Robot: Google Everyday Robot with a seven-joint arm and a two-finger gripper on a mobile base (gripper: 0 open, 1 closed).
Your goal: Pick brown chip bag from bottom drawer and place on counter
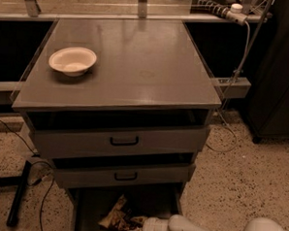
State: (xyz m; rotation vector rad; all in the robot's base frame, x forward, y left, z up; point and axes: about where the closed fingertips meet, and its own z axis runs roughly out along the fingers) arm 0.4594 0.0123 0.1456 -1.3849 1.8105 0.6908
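Observation:
The brown chip bag (116, 215) lies crumpled on the floor of the open bottom drawer (88, 212), at the bottom middle of the camera view. My gripper (136, 230) reaches in from the lower right on its white arm and sits at the bag's right end, touching or very close to it. Part of the bag is hidden behind the gripper. The counter (137, 63) is the broad grey top of the cabinet above.
A white bowl (72, 60) stands on the counter's left side. Two shallower drawers with black handles (124, 141) are partly pulled out above the bottom drawer. Cables and a black stand leg (19, 193) lie on the floor to the left.

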